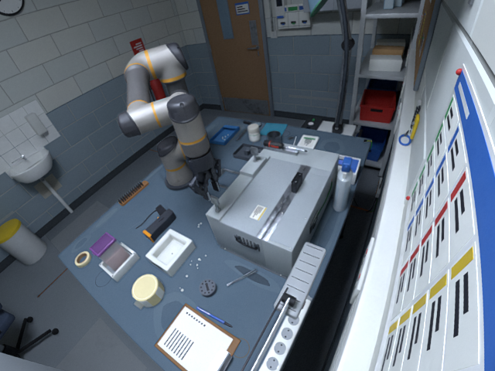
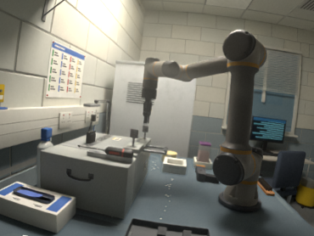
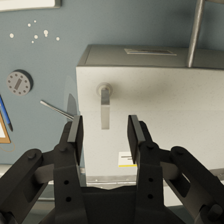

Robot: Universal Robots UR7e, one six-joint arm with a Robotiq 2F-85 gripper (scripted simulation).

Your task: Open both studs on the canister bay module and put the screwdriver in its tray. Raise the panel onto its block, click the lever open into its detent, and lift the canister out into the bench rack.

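Note:
The canister is out of sight inside the grey canister bay module point(image 1: 276, 203), whose panel lies flat and closed. A winged stud point(image 3: 105, 104) stands on the module's near corner, seen from above with its tab pointing toward my gripper point(image 3: 104, 135), which hangs open and empty just above it. The second stud point(image 1: 254, 152) stands on the module's far corner. The red-handled screwdriver point(image 1: 280, 145) lies on top of the module at its far end, beside a dark tray point(image 1: 246, 152). A black lever point(image 1: 296, 181) stands on the module's top.
A white open tray point(image 1: 170, 251) sits on the bench left of the module, with a handheld scanner point(image 1: 160, 222), a tape roll, a clipboard point(image 1: 196, 341) and a round disc point(image 3: 19, 82) nearby. A spray bottle point(image 1: 343, 183) stands at the module's far side.

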